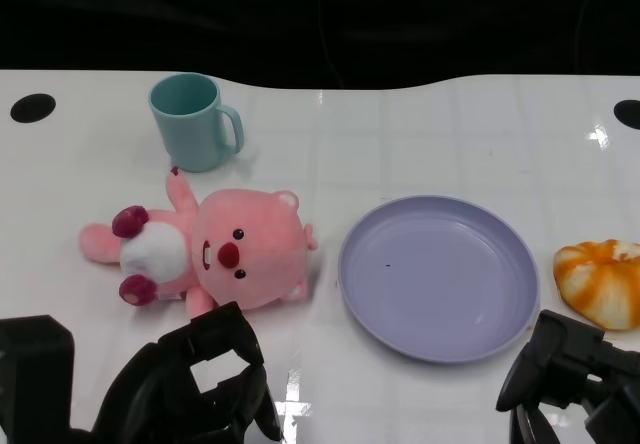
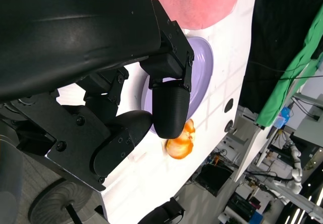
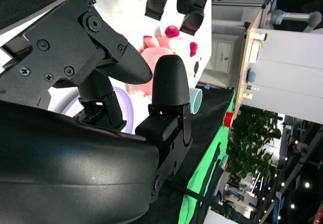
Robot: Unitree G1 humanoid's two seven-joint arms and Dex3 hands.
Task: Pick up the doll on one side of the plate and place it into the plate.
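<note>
From my station I had the pink plush doll [image 1: 205,251], a soft stuffed animal with a white belly and dark red paws, lying on its back on the white table [image 1: 420,134], just to the left of the round lavender plastic plate [image 1: 438,276] and apart from its rim. A teal plastic mug [image 1: 193,120] stood behind the doll, and an orange-and-white bun-shaped toy [image 1: 602,281] lay on the far side of the plate. My left hand [image 1: 195,384] hovered low at the near edge, just in front of the doll's head, fingers closed and holding nothing; the left wrist view showed nothing between the fingers [image 2: 170,108]. My right hand [image 1: 575,379] sat near the plate's right front, also holding nothing, its fingers closed in the right wrist view. I judged the doll to be light, squashy and not fragile, its fleece offering plenty of friction, so slipping worried me less than a limb folding away under a shallow pinch. The broad head or the torso looked like the place to take hold, closing deep enough that the stuffing compressed and the hand had real bulk. A grab on a thin arm or leg, I thought, would leave it dangling and swinging over the plate.
</note>
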